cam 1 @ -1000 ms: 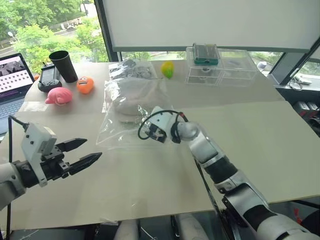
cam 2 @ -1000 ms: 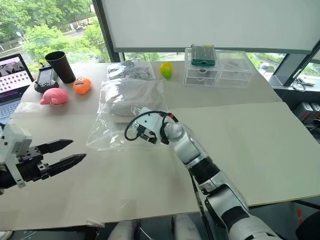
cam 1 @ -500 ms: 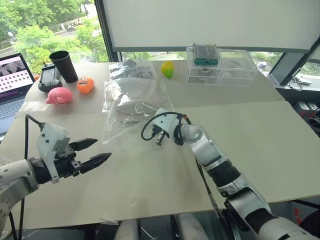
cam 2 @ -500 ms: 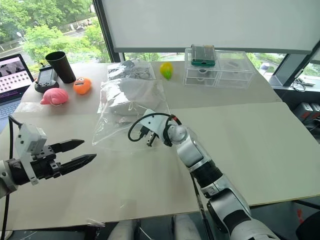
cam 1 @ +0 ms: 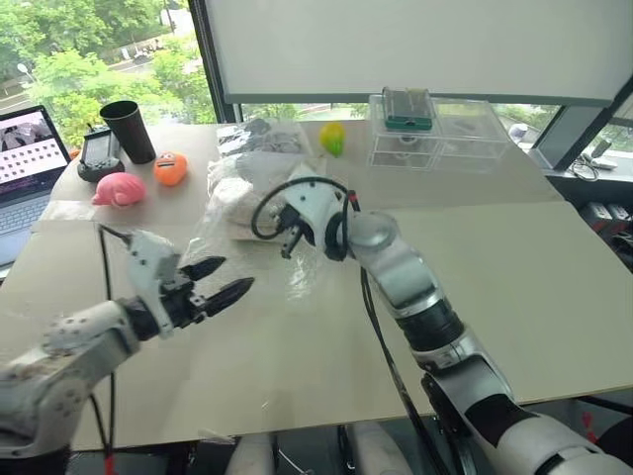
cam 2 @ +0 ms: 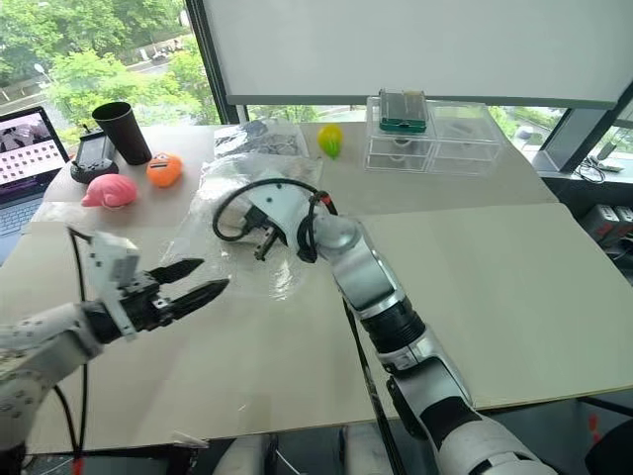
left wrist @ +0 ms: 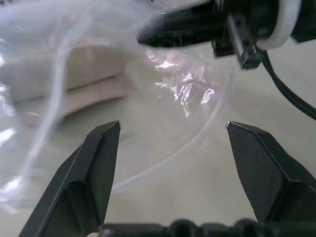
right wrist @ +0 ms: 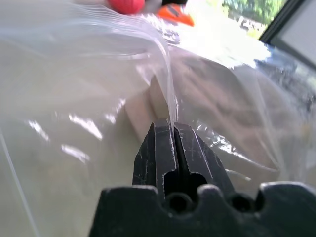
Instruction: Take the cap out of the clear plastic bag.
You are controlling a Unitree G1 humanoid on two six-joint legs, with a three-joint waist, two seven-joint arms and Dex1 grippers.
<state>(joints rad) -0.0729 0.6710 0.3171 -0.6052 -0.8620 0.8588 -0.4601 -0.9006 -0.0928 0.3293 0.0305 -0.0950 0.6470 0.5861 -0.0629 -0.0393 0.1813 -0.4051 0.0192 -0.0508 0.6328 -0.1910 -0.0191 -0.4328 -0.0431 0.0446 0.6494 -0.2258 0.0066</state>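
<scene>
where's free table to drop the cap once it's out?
Bare table right of the right gripper, up to the clear drawers; also the near edge below the left gripper. Crowded: far left by the pink toy, orange toy, black cup, laptop.

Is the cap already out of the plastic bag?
No, the cap lies inside the clear plastic bag, whose film the right pincer pinches.
</scene>
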